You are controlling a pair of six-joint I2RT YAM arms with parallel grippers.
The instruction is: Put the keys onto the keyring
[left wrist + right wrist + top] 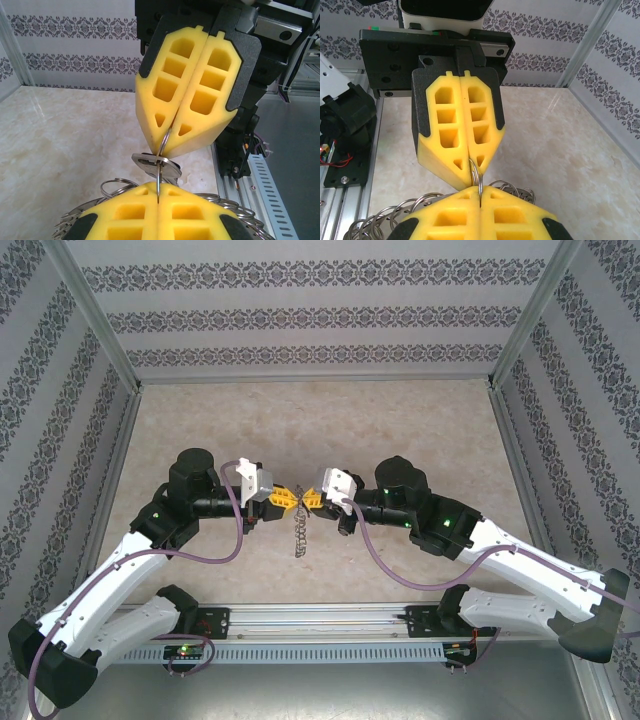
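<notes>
Tip-to-tip pinch, slip risk
The yellow-padded left gripper (pixel 283 497) and right gripper (pixel 312 500) are both clenched on the thin silver wire keyring (pixel 165 140) at centre, with the small silver-grey metal keys (pixel 298 532) trailing just nearer; an uneven pull could slip the wire free

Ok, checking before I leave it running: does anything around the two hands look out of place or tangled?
Nothing looks spilled or damaged. The left hand and right hand meet tip to tip, both pinching one ring; a key sits crosswise on it.
</notes>
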